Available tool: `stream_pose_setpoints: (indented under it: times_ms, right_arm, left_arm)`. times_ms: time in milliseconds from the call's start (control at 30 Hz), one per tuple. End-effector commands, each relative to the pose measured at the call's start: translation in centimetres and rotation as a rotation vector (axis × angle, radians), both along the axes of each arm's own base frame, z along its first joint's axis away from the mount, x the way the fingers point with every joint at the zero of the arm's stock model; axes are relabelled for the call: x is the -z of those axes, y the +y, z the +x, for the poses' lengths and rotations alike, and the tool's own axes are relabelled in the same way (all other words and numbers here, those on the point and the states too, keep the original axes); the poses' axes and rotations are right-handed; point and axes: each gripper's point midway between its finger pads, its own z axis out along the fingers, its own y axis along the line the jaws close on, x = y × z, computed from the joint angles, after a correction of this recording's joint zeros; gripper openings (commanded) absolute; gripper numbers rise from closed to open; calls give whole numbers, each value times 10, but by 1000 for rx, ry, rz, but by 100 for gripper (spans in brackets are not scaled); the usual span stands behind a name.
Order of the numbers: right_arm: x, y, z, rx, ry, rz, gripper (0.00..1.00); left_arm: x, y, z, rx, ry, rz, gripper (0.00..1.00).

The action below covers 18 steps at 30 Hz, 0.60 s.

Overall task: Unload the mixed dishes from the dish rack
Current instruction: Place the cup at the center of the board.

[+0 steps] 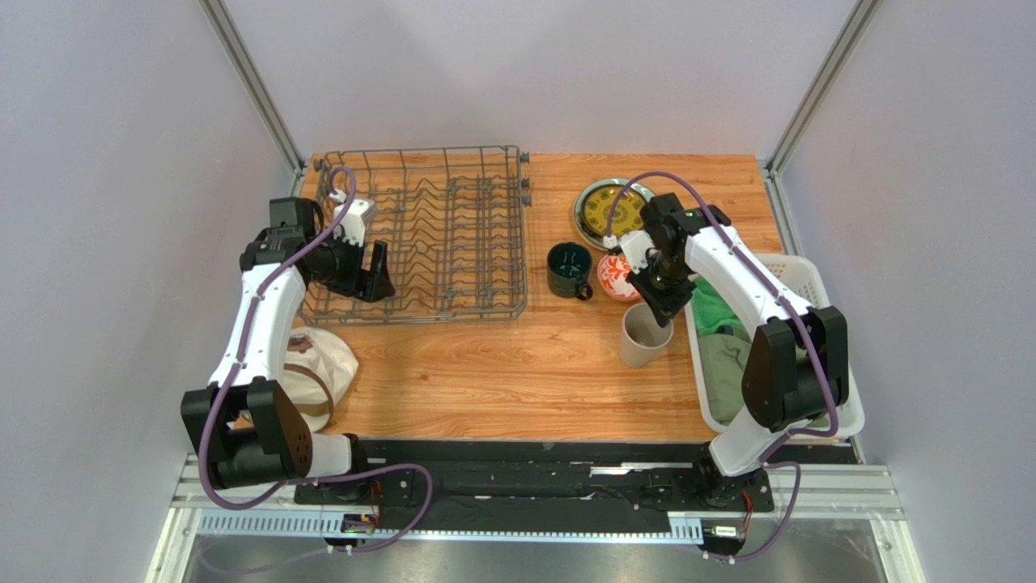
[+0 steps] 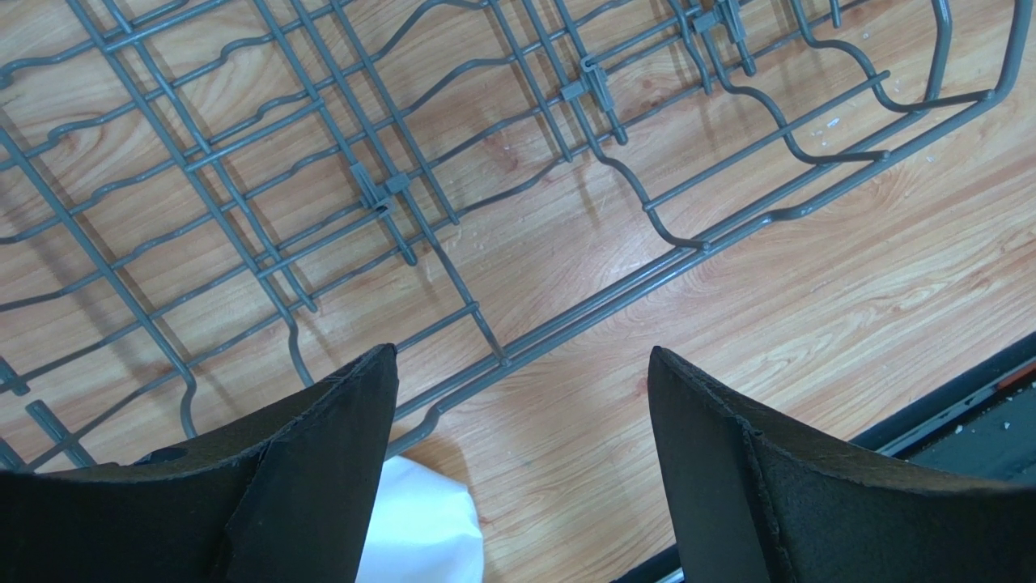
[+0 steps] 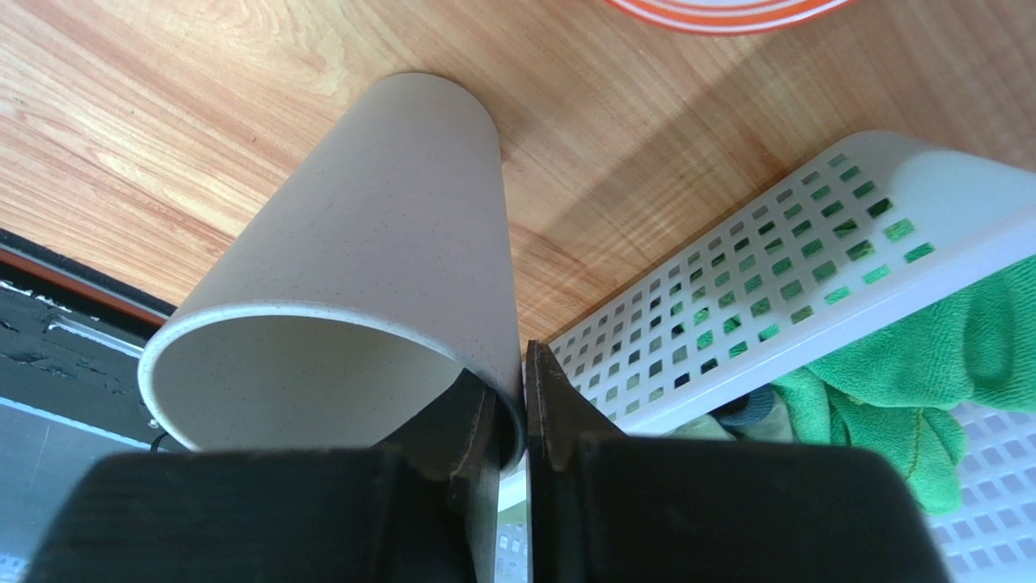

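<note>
Up close, right claw (image 3: 518, 377) pinches rim of beige cup (image 3: 389, 219); left claw (image 2: 525, 362) gapes wide

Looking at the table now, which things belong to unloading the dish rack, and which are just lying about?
Belongs to the job: dish rack; beige cup, rim pinched by the right gripper, jaws shut; dark green mug; red-and-white bowl; yellow-and-dark plate.
Just lying about: white slotted basket; green cloths inside it; cream cloth bag at the near left.

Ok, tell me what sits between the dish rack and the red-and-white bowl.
The dark green mug, between dish rack and red-and-white bowl; the top view shows it.
</note>
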Motion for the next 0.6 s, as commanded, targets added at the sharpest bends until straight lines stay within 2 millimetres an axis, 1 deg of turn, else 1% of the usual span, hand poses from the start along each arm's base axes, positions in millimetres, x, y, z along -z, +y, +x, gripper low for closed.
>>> stream_pose_setpoints:
  times_ms: [0, 100, 267, 367, 467, 500, 567]
  right_arm:
    - [-10, 0, 27, -8, -89, -15, 12]
    - [-14, 1, 30, -6, -96, -13, 13]
    - [-12, 1, 30, -8, -86, -16, 17]
    - [-10, 1, 30, -9, -77, -18, 22]
    - [-8, 0, 30, -5, -73, -20, 23]
    - [-8, 1, 30, -6, -71, -21, 26]
    - [-9, -1, 30, -4, -76, -26, 29]
  left_arm:
    - [-14, 2, 0, 21, -73, 24, 83]
    - [-14, 2, 0, 22, -72, 25, 83]
    - [-15, 3, -2, 24, -77, 32, 83]
    - [-15, 3, -2, 25, -79, 37, 83]
    - [-15, 3, -3, 27, -81, 38, 83]
    - [-14, 3, -3, 28, -80, 39, 83]
    - [-14, 3, -3, 29, -79, 40, 83]
